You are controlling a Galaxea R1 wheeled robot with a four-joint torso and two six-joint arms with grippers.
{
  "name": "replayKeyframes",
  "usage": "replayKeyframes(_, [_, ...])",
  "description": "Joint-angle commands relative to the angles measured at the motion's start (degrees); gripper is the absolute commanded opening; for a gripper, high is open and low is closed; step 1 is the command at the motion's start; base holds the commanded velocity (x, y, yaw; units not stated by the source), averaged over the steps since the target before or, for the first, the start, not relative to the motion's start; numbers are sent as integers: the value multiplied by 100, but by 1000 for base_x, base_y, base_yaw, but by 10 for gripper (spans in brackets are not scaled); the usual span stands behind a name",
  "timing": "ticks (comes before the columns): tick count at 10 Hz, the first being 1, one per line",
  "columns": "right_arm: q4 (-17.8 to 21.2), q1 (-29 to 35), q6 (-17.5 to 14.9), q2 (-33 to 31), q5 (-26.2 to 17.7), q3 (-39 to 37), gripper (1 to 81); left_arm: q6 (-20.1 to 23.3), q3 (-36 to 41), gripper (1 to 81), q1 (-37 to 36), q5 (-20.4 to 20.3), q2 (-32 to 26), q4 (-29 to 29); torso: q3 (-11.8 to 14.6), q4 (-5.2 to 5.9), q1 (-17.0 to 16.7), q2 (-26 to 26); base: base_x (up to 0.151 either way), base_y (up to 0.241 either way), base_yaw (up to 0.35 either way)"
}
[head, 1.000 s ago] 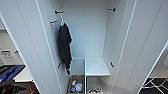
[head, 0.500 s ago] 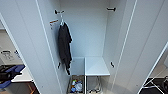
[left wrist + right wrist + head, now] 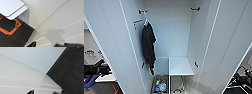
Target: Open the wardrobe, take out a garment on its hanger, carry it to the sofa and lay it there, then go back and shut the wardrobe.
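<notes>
Wardrobe (image 3: pixel 169 37) straight ahead in head view, both doors swung wide. Inside, black garment (image 3: pixel 148 47) hangs on white hanger (image 3: pixel 145 22) at left end, near upper bracket. White shelf (image 3: pixel 180 66) low on right side; basket (image 3: pixel 160 86) with colourful items on wardrobe floor to its left.

My left arm (image 3: pixel 95 70) low beside left door, my right arm (image 3: pixel 241 80) low beside right door. My jaws are open.

Left wrist view: white table (image 3: pixel 12 8) on orange frame (image 3: pixel 13 27), dark floor (image 3: pixel 10 40), white door panels.
</notes>
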Motion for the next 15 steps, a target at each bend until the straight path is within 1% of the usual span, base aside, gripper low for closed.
replayKeyframes(1, [431,459,62,361,11,451,811,-215,-121,811,-630,397,560,-240,0,0,0,0,0,0,0])
replayKeyframes(2, [440,362,53,765,73,644,811,-224,-104,811,-507,406,842,-284,0,0,0,0,0,0,0])
replayKeyframes(4, [370,82,9,1495,117,760,811,-259,449,811,-279,353,1448,-346,-2,0,5,5,0,0,0])
replayKeyframes(5, [352,-77,-18,1758,221,830,811,-294,546,811,-164,326,1824,-346,-5,0,5,7,0,0,0])
replayKeyframes(7, [239,-349,-26,2076,511,1049,811,-312,494,811,81,283,2397,-311,-5,2,6,7,0,0,0])
replayKeyframes(9, [45,-473,-26,2314,653,1112,811,-268,485,811,231,256,2637,-258,-5,6,6,7,0,0,0])
replayKeyframes(10, [-34,-586,-26,2402,644,1041,811,-259,476,811,423,256,2645,-223,-7,9,6,7,0,0,0])
replayKeyframes(11, [-201,-823,-26,2437,644,857,811,-250,450,811,774,256,2619,-82,-7,9,9,7,0,0,0])
replayKeyframes(12, [-412,-1130,-26,2464,644,620,811,-154,371,811,1204,239,2593,173,-9,9,11,9,0,0,0])
replayKeyframes(13, [-700,-1472,-26,2507,636,419,811,89,345,811,1730,66,2584,460,-11,6,13,11,0,0,0])
replayKeyframes(15, [-1309,-2212,-26,2798,636,-259,811,567,336,811,2797,-491,2628,929,-11,9,13,11,0,0,0])
